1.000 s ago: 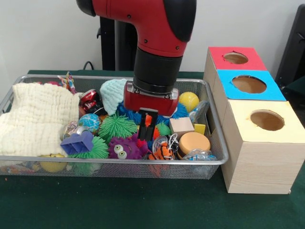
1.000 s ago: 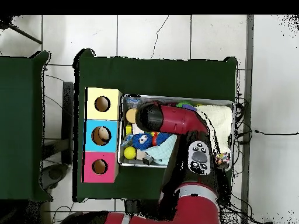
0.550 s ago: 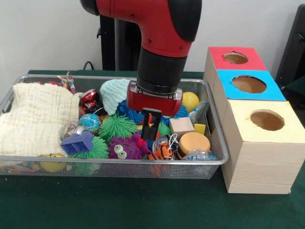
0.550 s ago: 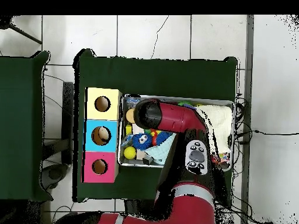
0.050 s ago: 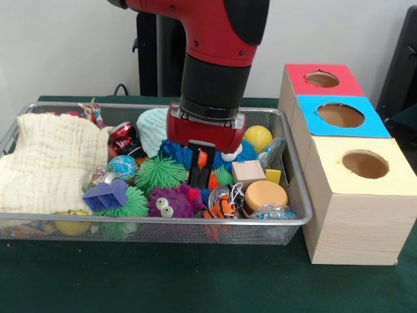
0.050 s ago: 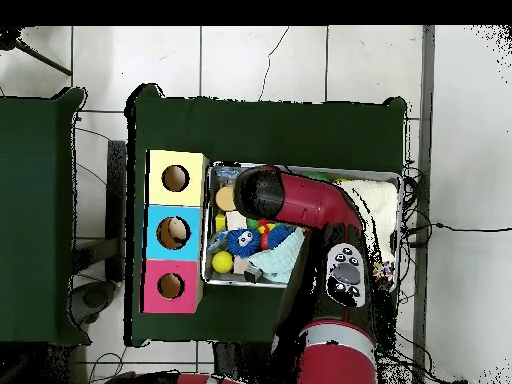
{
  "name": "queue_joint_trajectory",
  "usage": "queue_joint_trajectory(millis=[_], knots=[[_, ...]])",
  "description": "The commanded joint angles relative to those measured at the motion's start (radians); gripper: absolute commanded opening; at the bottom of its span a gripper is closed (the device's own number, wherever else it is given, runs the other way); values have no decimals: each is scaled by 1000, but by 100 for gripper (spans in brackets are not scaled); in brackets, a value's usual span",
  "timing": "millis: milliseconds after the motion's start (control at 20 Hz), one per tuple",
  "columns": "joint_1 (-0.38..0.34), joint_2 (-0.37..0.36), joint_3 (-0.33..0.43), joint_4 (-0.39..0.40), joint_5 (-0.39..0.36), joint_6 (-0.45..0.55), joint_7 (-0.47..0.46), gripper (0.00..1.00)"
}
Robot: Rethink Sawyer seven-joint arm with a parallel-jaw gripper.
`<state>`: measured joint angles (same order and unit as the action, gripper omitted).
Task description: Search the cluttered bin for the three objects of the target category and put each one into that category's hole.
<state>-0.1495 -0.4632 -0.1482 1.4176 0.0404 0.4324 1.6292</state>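
The wire bin [image 5: 156,220] holds a pile of toys. My gripper [image 5: 200,175] hangs over its middle, the black fingers [image 5: 197,171] close together and reaching down among the toys. They stand between a green spiky ball [image 5: 159,171] and a wooden cube [image 5: 247,171], above a purple monster toy [image 5: 168,203]. A small orange bit shows beside the fingers; whether it is held is unclear. Three hole boxes stand to the right: red [image 5: 345,83], blue [image 5: 374,127] and yellow [image 5: 339,147]. In the overhead view the arm [image 6: 290,200] hides the gripper.
A cream cloth [image 5: 52,163] fills the bin's left end. A teal knit hat [image 5: 154,127], yellow ball [image 5: 258,137], orange disc [image 5: 264,193], clownfish toy [image 5: 221,208] and purple block [image 5: 106,194] crowd around the gripper. The boxes [image 6: 175,232] stand right beside the bin [image 6: 208,225].
The gripper swung right half a second ago, then came back left and rose slightly. The toys look unmoved.
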Motion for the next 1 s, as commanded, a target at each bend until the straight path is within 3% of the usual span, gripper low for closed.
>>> queue_joint_trajectory(millis=[50, 550, 600, 1000], knots=[[-33, 10, 41, 88, 60, 57, 213, 0], [-16, 18, 20, 79, 71, 51, 214, 0], [-12, 20, 14, 78, 72, 47, 217, 100], [-9, 21, 9, 79, 84, 51, 221, 100]])
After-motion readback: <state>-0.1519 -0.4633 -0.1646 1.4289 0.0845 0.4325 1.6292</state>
